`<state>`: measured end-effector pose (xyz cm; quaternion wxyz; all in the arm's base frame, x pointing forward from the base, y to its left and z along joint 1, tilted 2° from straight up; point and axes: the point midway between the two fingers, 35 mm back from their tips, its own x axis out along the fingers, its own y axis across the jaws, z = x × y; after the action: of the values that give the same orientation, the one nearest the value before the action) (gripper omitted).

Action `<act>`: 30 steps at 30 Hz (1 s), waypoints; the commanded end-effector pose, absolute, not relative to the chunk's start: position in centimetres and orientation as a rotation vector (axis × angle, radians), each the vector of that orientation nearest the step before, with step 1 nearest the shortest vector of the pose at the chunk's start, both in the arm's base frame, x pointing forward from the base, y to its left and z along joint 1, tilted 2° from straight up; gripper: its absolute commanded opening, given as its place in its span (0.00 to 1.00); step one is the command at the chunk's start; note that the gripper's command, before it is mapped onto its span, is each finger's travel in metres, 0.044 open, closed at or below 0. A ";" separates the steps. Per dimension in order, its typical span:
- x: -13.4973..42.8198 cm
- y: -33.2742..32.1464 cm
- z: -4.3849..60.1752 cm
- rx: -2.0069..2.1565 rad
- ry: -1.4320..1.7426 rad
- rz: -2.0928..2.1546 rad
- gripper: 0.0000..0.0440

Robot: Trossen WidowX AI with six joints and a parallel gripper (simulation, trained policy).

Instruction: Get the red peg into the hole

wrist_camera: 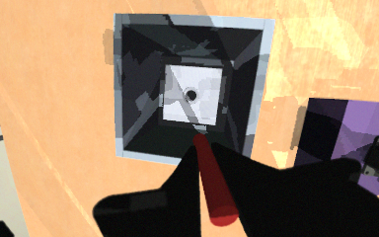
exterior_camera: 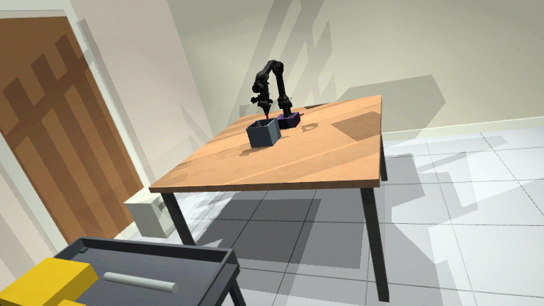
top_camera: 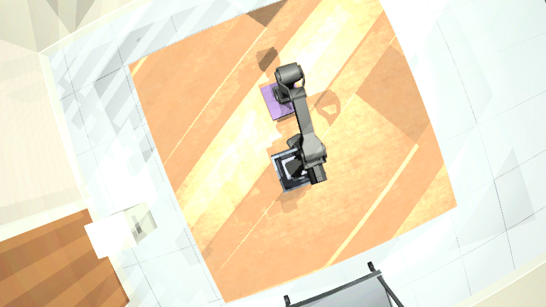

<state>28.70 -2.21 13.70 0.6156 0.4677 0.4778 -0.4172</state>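
Note:
The red peg point(wrist_camera: 211, 183) point(exterior_camera: 267, 117) is held between the fingers of my gripper point(wrist_camera: 203, 148) point(exterior_camera: 267, 115), which is shut on it. In the exterior view the peg's lower end reaches about the height of the box's rim. The open grey-blue box point(exterior_camera: 261, 137) point(wrist_camera: 118, 89) point(top_camera: 274, 167) stands on the table, with the gripper over it in the top view. In the wrist view a white plate point(wrist_camera: 178, 106) lies at the bottom of the box. The dark round hole point(wrist_camera: 190, 95) near its middle is uncovered, above the peg's tip in the picture.
The arm's purple base block point(top_camera: 273, 104) point(exterior_camera: 289, 121) point(wrist_camera: 355, 123) stands beside the box on the wooden table point(top_camera: 362, 190) point(exterior_camera: 321, 162). A dark tray cart point(exterior_camera: 192, 264) with a yellow block point(exterior_camera: 47, 280) and a pale rod point(exterior_camera: 140, 282) stands in front of the table.

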 end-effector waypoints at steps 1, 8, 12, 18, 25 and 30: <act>29.1 -2.9 13.1 1.073 1.118 -0.965 0.00; 29.5 -4.2 11.3 1.066 1.144 -0.984 0.00; 29.7 -4.6 10.2 1.069 1.161 -0.987 0.00; 30.2 -5.0 8.6 1.076 1.183 -0.982 0.00; 30.8 -5.6 7.1 1.074 1.193 -0.969 0.00; 31.0 -5.8 5.9 1.064 1.211 -0.960 0.00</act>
<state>31.17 -5.86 7.09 0.5958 0.4620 0.5085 -0.4159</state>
